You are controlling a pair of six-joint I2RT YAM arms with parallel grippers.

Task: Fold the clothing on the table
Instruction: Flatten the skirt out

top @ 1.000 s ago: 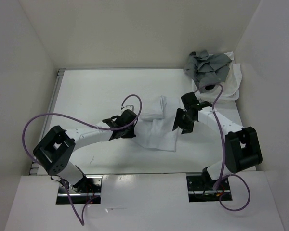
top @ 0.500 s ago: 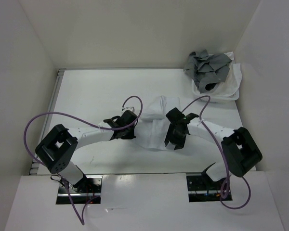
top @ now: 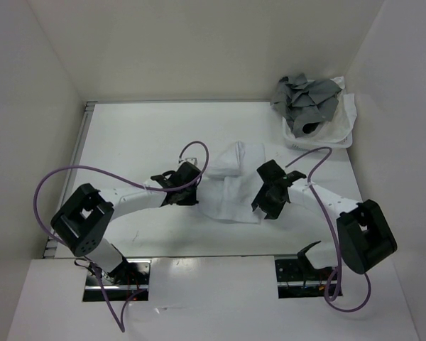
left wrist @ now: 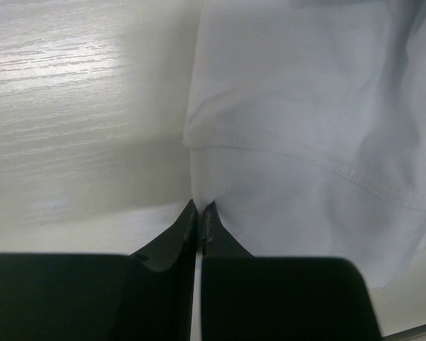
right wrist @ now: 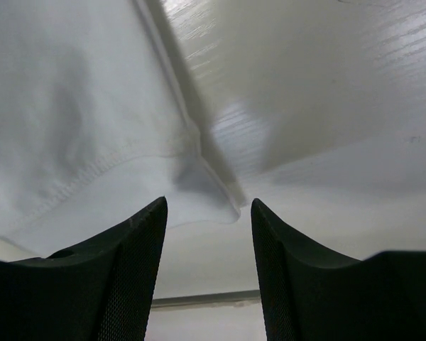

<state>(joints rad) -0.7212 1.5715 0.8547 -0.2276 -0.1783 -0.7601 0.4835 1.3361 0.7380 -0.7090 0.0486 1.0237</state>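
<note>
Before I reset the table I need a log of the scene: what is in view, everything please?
garment: one, white, crumpled at the table's middle
clothes pile: one, grey, far right corner
cloth under that pile: one, white, far right corner
table: one, white, under everything
cables: two, purple, looping along the arms
left gripper: one, black, shut, tips at the garment's left edge
right gripper: one, black, open, over the garment's near right corner

Clothing cropped top & side; L claw hold unclear.
</note>
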